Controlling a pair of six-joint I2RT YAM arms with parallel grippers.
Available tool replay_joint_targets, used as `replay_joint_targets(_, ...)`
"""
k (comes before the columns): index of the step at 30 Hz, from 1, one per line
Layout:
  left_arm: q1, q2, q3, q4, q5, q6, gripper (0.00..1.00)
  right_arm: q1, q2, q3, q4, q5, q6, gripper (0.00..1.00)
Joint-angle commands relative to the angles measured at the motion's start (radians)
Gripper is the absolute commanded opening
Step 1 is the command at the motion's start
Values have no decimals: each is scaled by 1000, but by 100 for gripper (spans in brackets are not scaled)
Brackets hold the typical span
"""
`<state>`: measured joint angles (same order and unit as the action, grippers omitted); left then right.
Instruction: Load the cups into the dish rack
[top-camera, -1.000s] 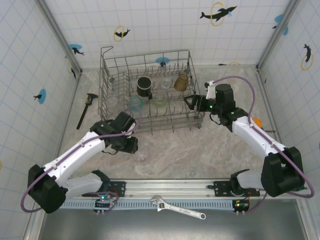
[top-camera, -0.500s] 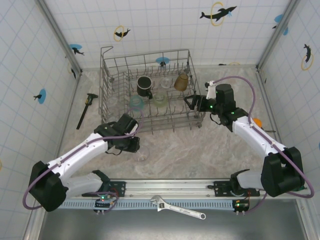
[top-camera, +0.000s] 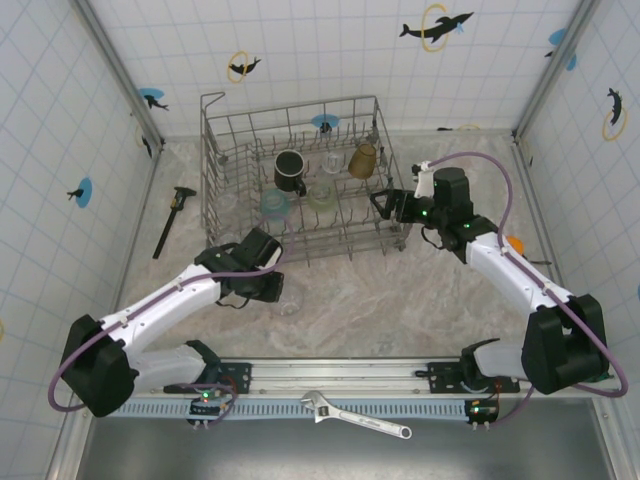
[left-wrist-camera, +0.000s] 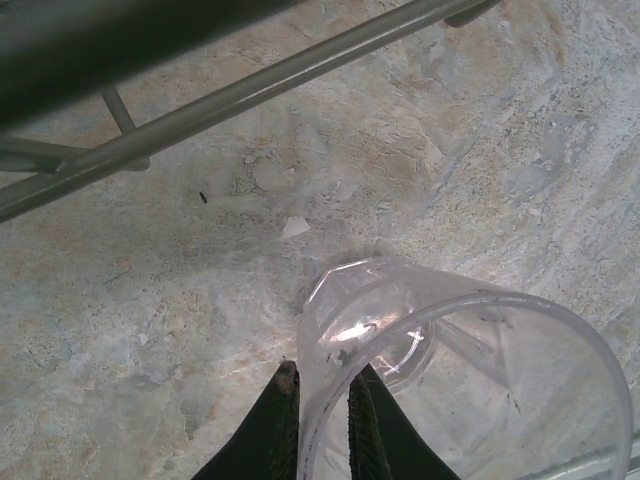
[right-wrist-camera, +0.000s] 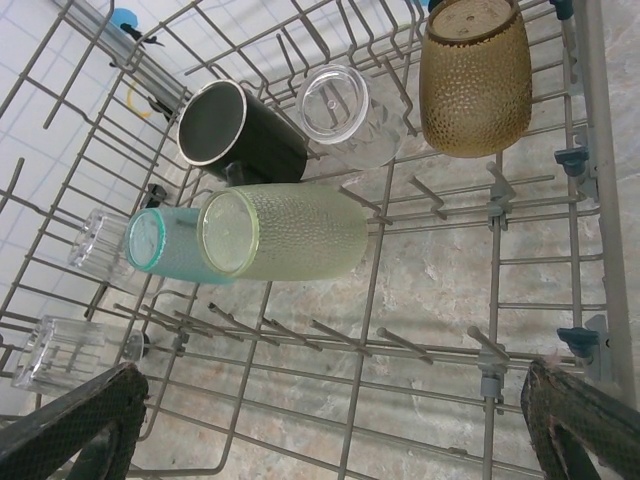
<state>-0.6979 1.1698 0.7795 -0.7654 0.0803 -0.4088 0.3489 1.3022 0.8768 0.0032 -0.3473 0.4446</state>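
Note:
My left gripper (top-camera: 276, 293) is low on the table in front of the dish rack (top-camera: 214, 160). In the left wrist view it (left-wrist-camera: 322, 372) is shut on the rim of a clear glass (left-wrist-camera: 460, 380), one finger inside the wall and one outside. That glass (top-camera: 290, 305) stands upright on the table. My right gripper (right-wrist-camera: 335, 395) stands wide open over the rack's right side, holding nothing. In the rack lie a black mug (right-wrist-camera: 245, 130), an amber tumbler (right-wrist-camera: 475, 75), a pale green cup (right-wrist-camera: 290, 232), a teal cup (right-wrist-camera: 160, 245) and a clear cup (right-wrist-camera: 345, 105).
A black caliper (top-camera: 172, 220) lies left of the rack. An orange round object (top-camera: 514, 243) sits by the right arm. A wrench (top-camera: 355, 415) rests on the front rail. The rack's lower wire (left-wrist-camera: 250, 90) passes just beyond the held glass.
My left gripper has slid right toward the clear glass and closed its fingers onto the rim. The right arm has stayed still, open.

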Motion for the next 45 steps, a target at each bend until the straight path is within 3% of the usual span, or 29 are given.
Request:
replay_joint_targets(1, -10, 49, -28, -56, 13, -19, 17, -9, -32, -21, 21, -18, -3, 100)
replay_joint_targets(10, -28, 47, -8, -76, 42, -19, 10, -19, -47, -35, 27, -28, 2, 100)
replay_joint_targets(14, -28, 23, 44, -105, 68, -5, 0, -23, -60, -39, 28, -28, 5, 100)
replay_joint_targets(20, -28, 27, 109, -150, 105, 4, 0, -30, -70, -38, 33, -28, 10, 100)
replay_joint_targets(27, -28, 6, 188, -203, 60, -14, 0, -31, -83, -42, 34, -28, 12, 100)
replay_joint_targets(37, -28, 37, 455, -286, 10, -15, 0, -37, -84, -33, 26, -28, 11, 100)
replay_joint_targets(45, -26, 61, 605, -287, 34, -15, 0, -42, -81, -26, 20, -28, 9, 100)
